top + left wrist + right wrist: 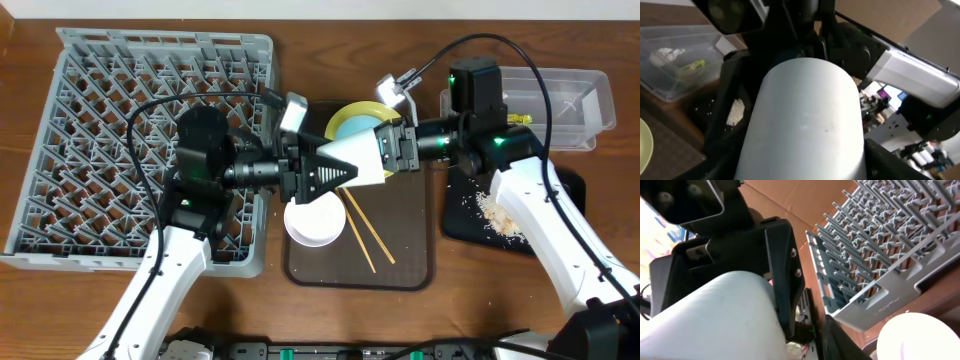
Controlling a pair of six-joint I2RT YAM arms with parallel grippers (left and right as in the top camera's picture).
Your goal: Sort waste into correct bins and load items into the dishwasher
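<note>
A small white cup [358, 160] hangs on its side above the brown serving tray between both grippers. My left gripper [325, 172] is shut on it; the cup fills the left wrist view [805, 125]. My right gripper [392, 150] is slightly open at the cup's other end, and the right wrist view shows a gap between one finger and the cup [715, 320]. The white bowl [313, 220] and two chopsticks [365, 235] lie on the brown tray. The light-blue bowl sits on the yellow plate [338, 122], partly hidden. The grey dish rack [130, 130] is at the left.
The clear tub [565, 105] at the back right holds a white tissue [667, 52] and the green-yellow wrapper [520, 118]. The black tray [470, 215] at the right carries beige crumbs [500, 215]. The brown serving tray [410, 255] lies mid-table.
</note>
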